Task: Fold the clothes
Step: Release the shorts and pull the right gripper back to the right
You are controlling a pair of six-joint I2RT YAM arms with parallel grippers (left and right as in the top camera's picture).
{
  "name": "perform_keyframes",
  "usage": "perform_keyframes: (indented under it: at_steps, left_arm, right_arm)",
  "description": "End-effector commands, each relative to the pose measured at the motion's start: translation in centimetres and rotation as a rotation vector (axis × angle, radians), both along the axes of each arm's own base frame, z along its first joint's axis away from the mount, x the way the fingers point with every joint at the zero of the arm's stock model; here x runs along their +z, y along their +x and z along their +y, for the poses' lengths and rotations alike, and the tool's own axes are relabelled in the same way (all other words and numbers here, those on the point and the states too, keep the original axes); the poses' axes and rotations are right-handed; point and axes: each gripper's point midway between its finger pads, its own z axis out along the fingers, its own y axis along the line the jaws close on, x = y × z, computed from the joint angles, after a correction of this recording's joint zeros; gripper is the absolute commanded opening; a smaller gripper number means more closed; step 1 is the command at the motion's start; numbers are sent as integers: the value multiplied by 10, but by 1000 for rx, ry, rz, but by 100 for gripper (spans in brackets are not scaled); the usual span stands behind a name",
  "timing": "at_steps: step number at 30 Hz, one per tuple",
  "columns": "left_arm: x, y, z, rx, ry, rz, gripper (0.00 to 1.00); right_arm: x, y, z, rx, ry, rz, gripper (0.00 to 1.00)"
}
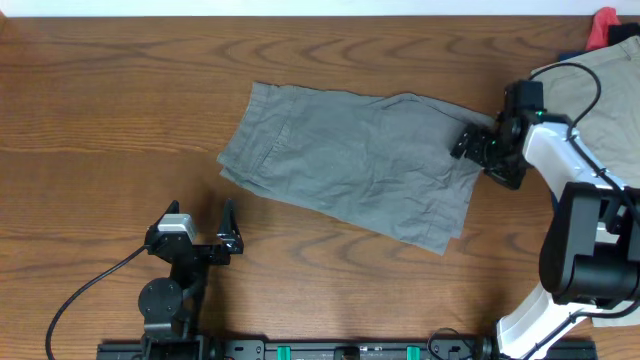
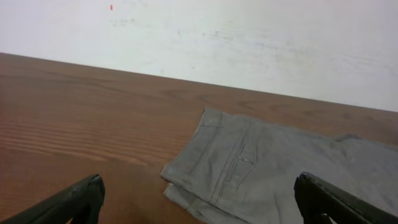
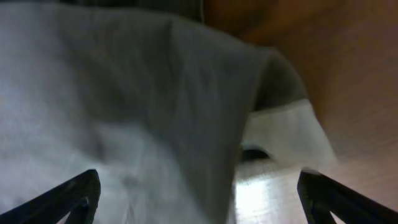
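Mid-grey shorts (image 1: 355, 165) lie folded flat in the middle of the wooden table, stitched pocket end to the left. The left wrist view shows that pocket end (image 2: 261, 174) ahead of the jaws. My left gripper (image 1: 205, 232) is open and empty, raised above the table in front of the shorts' left corner. My right gripper (image 1: 470, 145) is open at the shorts' right end, low over the cloth; its wrist view shows grey fabric (image 3: 137, 112) and a paler inner band (image 3: 283, 134) between the spread fingers, not pinched.
Khaki-beige clothes (image 1: 600, 70) lie heaped at the far right edge, with a red item (image 1: 603, 25) behind them. The table's bare wood (image 1: 110, 110) stretches left of the shorts. A white wall stands beyond the table's far edge.
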Motion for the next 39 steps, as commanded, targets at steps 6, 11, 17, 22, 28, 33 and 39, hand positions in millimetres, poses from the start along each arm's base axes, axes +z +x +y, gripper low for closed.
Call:
perform_keyframes:
  at_steps: [6,11,17,22,28,33,39]
  left_arm:
    - [-16,-1,-2,-14,8,45,98]
    - [-16,-1,-2,-14,8,45,98]
    - [-16,-1,-2,-14,8,45,98]
    - [-16,-1,-2,-14,8,45,98]
    - [-16,-1,-2,-14,8,45,98]
    - [-16,-1,-2,-14,8,45,98]
    - [-16,-1,-2,-14,8,45,98]
  right_arm:
    - [-16,8,3,-64,28,-55,91]
    - [-14,27,6,-51,23,-137,48]
    - [-2,59,12,-27,5,-276,20]
    - [8,86,8,-27,-30,-395,3]
    - [32,115,-4,-29,-78,-530,4]
    - [57,129,-18,11,-120,-550,6]
    - [105,147,-32,64,-167,-555,13]
